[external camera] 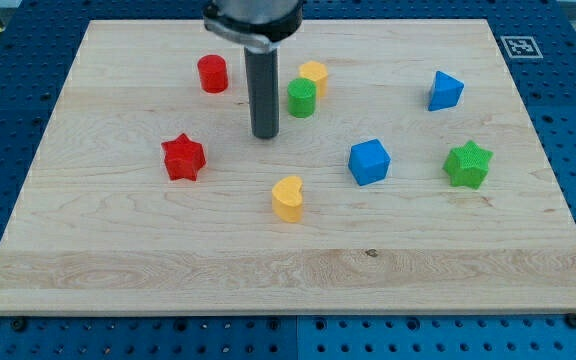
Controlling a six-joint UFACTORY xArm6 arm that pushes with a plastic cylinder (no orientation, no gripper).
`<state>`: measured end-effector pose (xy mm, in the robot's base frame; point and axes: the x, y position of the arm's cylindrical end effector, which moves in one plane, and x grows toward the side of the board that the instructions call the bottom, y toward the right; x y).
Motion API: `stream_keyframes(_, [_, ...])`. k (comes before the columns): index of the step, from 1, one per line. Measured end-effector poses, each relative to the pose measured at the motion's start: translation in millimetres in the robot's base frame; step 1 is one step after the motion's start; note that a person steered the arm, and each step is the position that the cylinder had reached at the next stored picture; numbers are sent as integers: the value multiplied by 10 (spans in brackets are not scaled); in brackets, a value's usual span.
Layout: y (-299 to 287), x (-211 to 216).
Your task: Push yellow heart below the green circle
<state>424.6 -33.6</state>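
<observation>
The yellow heart (288,198) lies near the middle of the wooden board (118,250). The green circle (301,97) stands above it, toward the view's top, touching or nearly touching a yellow block (315,74) behind it. My tip (265,134) is down on the board just left of and slightly below the green circle, and above and a little left of the yellow heart, apart from both.
A red circle (212,73) is at the upper left and a red star (183,157) at the left. A blue cube-like block (369,161), a green star (468,165) and a blue triangle (445,90) are on the right.
</observation>
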Motion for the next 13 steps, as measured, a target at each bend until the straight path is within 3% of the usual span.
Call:
stream_keyframes(4, [-85,1246])
stream_keyframes(5, [178,1294])
stream_keyframes(8, [403,283])
stream_keyframes(13, [49,282])
